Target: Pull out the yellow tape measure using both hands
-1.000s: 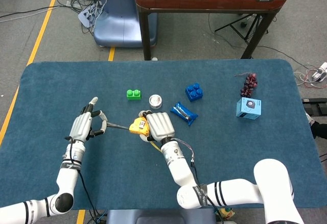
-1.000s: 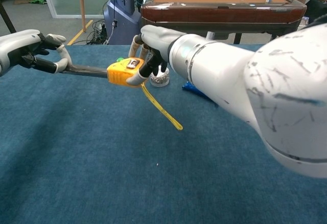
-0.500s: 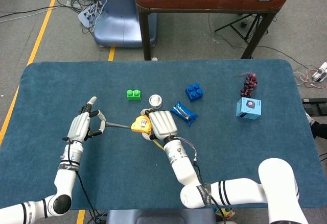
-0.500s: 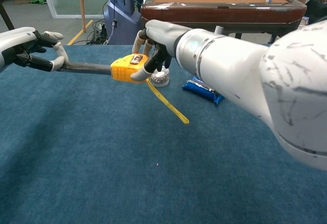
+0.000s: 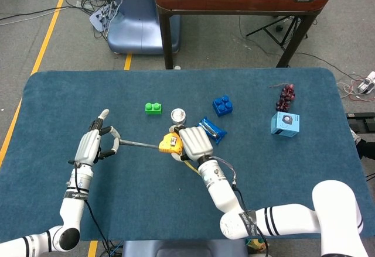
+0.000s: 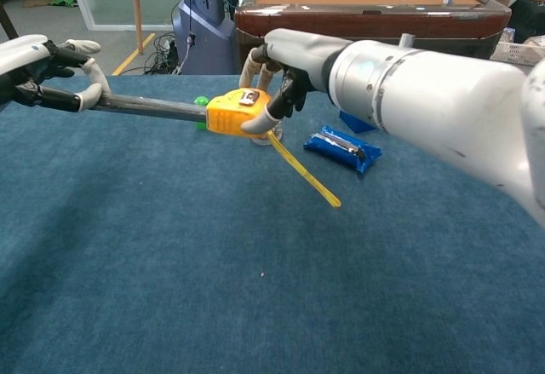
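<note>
Mid-pull: right hand gripping the tape measure above mid-table, left hand pinching the blade, drawn taut. Next, probably spreading both wider, keeping it level.

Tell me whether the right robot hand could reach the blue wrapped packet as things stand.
Probably not yet: the right robot hand grips the yellow tape measure. The blue packet lies just beside it, unobstructed.
</note>
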Motion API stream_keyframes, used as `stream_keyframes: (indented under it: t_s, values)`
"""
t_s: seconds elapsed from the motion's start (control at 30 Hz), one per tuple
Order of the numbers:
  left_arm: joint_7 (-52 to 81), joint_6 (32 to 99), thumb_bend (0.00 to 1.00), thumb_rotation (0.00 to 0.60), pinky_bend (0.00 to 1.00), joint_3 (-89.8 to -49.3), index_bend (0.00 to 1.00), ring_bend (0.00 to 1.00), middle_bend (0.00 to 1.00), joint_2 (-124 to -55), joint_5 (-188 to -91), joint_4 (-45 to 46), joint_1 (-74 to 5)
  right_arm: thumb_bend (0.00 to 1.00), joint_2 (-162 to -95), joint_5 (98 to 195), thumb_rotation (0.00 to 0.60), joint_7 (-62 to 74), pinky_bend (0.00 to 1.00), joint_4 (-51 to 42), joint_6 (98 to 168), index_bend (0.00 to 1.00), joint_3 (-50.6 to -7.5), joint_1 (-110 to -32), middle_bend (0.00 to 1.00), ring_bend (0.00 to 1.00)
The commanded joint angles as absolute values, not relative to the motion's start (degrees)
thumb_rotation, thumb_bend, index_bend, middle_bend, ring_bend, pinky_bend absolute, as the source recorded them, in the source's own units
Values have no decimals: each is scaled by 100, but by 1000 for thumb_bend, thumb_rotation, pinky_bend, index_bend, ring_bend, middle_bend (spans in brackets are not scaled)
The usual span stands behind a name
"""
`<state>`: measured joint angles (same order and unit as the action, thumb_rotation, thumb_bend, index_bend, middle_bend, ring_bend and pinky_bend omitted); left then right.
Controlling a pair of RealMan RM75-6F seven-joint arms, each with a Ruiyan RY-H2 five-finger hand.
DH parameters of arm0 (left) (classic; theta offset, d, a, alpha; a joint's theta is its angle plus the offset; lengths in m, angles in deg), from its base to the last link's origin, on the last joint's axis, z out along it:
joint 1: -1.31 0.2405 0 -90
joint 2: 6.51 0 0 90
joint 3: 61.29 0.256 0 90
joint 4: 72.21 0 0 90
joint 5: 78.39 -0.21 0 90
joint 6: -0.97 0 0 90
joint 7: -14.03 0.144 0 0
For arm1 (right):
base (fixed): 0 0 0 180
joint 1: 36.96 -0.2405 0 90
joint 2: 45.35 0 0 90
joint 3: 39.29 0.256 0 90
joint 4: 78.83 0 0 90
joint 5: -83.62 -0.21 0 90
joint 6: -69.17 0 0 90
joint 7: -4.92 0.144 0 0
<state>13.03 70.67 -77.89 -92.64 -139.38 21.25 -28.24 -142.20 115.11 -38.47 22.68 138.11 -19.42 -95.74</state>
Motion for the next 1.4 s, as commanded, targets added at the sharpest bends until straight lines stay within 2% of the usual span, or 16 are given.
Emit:
stream_keyframes:
  t_s: [0.03, 0.7, 1.4]
  values:
    - [1102, 7115, 502, 600, 0, -7714, 607, 0, 1, -9290, -14104, 2023, -2732, 643, -14028, 11518, 600, -3763, 390, 2431, 13710, 600, -2019, -9483, 594, 524]
    - [-122, 7537, 502, 600, 0, -7569, 600, 0, 1, -9680, -15028, 1069, -2444, 643, -12996, 11745, 600, -3263, 390, 3014, 13351, 610, -2563, -9038, 601, 531]
    - [-830, 7489, 502, 600, 0, -7597, 596, 0, 1, -9926, -15321, 402, -2448, 643, -12006, 12332, 600, -2475, 390, 3462, 13126, 615, -3064, -8440, 606, 536]
